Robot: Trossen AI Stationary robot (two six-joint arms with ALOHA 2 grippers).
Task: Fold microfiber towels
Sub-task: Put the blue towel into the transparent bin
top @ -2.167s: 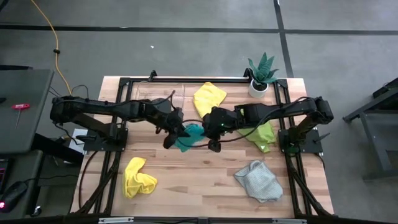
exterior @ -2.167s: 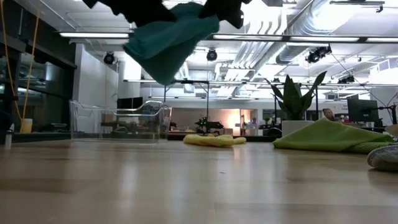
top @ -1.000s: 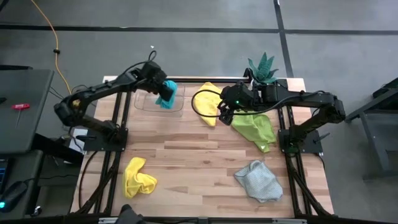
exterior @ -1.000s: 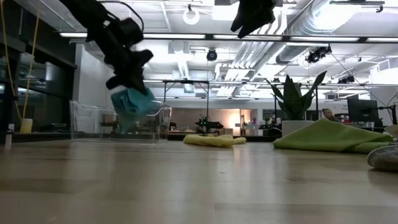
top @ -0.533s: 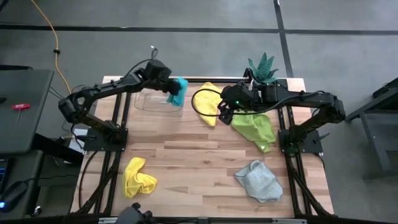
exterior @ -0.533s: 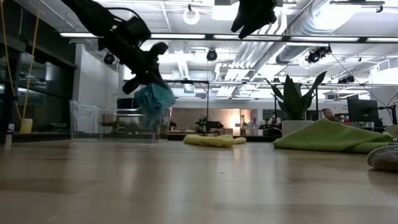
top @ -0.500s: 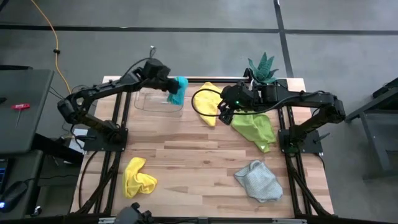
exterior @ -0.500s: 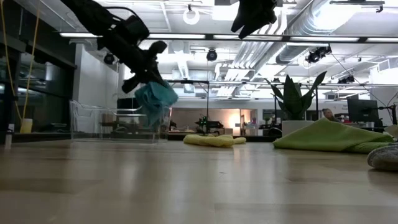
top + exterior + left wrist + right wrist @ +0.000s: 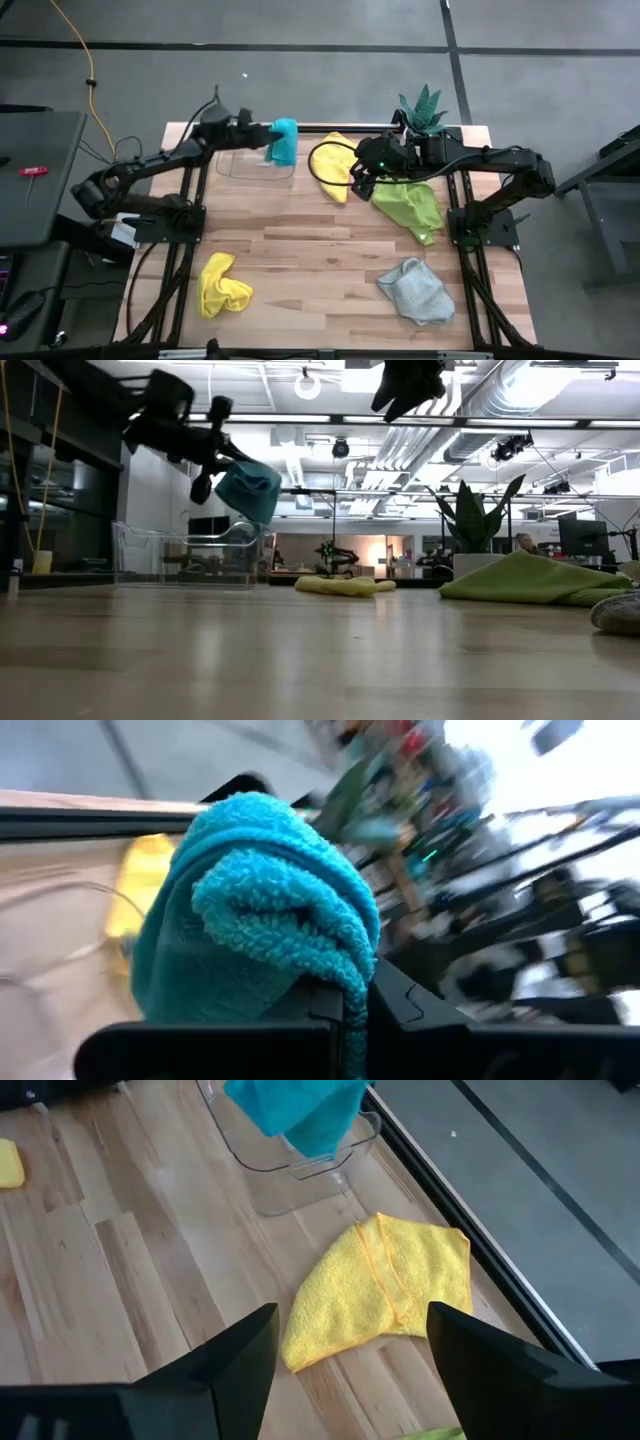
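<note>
Left claw (image 9: 262,134) is clamped on the bunched teal towel (image 9: 283,140), hanging above the clear tray (image 9: 236,164) at the counter's (image 9: 320,270) back; soft, light and floppy, it looks best pinched at a corner.

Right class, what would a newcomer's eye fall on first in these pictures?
Probably the teal-blue towel, bunched in the left end effector and held in the air over the clear plastic tray at the table's far edge. Next, the right end effector, open above a yellow towel lying nearby.
</note>
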